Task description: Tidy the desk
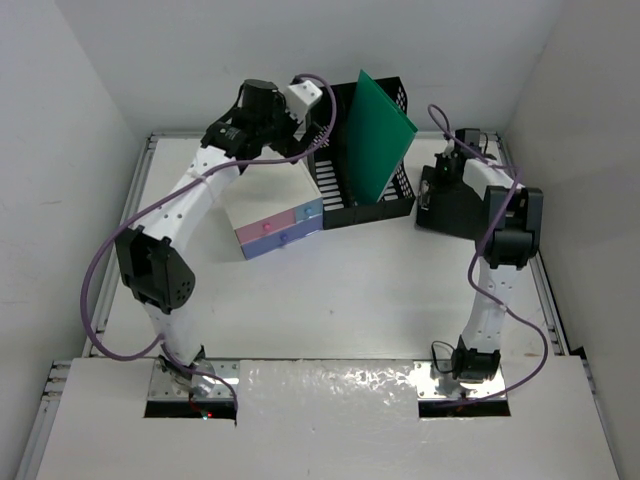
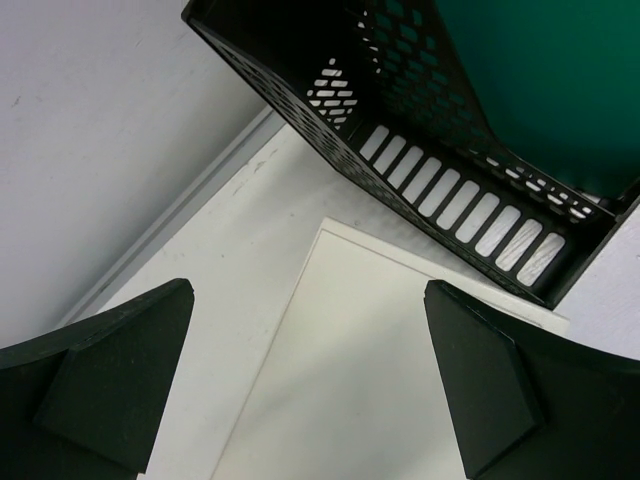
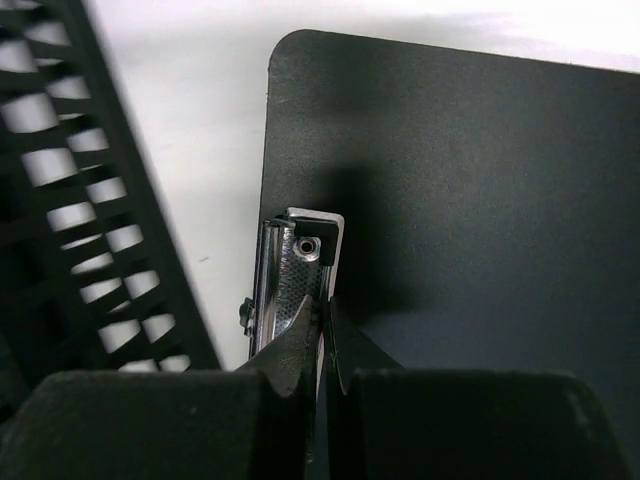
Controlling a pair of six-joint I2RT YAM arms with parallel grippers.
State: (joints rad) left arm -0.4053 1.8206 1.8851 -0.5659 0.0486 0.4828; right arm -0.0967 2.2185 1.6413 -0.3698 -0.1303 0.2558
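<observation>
The worktop point(image 1: 350, 290) fills the floor of a white-walled booth, with pale rails along its left, right and far edges; the 2 arms stand at its near edge, and everything on it sits in the far half.

A small drawer box point(image 1: 280, 225) with a white top and pink and blue fronts lies left of centre; just beside it on the right stands a black slotted tray point(image 1: 340, 190), and a green sheet point(image 1: 375, 135) leans tilted inside the tray, its upper corner well above the walls. To the right of the tray, near it but apart, a black clipboard point(image 3: 480, 200) lies flat by the right rail.

The left claw point(image 2: 305, 385) hangs over the white top of the drawer box, close to the tray's left wall; its 2 fingers point(image 2: 110, 380) stand spread as wide as they go, with nothing between them.

The right claw point(image 3: 322, 345) is down at the clipboard's edge - fingers closed together, the tips right against the silver metal clip point(image 3: 295, 270); whether they actually pinch the clip I cannot tell from the wrist view.
</observation>
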